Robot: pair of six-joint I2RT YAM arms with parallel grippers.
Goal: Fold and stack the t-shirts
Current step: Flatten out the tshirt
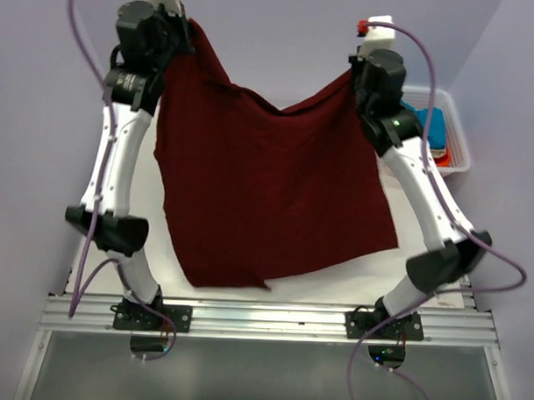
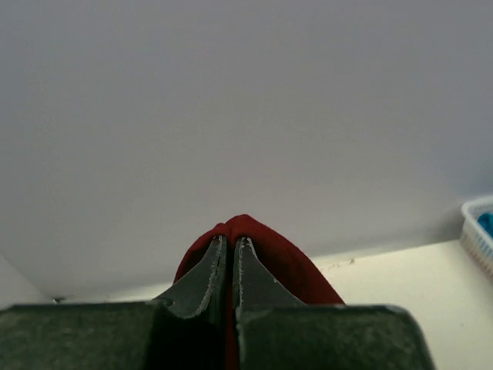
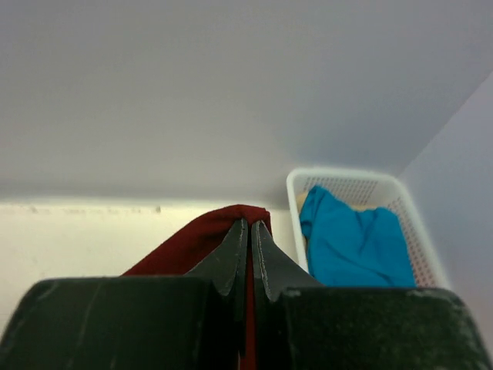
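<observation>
Dark fingers fill the bottom of both wrist views, so I start there. My left gripper [image 2: 233, 250] is pinched tight on a fold of the dark maroon soft-cloth t-shirt [image 1: 267, 191], with a small hump of cloth poking up past the tips. My right gripper [image 3: 250, 231] is clamped the same way on another bunch of that shirt.

From above, the garment hangs as a sheet between the two arms. Its held edge runs left to right and sags in the middle, and the left corner sits higher in the view than the right. The body falls away from that edge toward the arm bases, over the white table [image 1: 361, 272]. Whether the lower hem touches the surface I cannot tell, nor which end carries the collar.

So the cloth lies below and nearer than both hands, its long axis running from the held edge toward the arm bases. Neither arm is closer to it; each owns one corner. I judge the laying-down will depend on keeping that edge taut and level.

Just right of my right hand stands the white plastic slatted basket [image 3: 347, 173], with a bright blue t-shirt [image 3: 354, 243] in it.
</observation>
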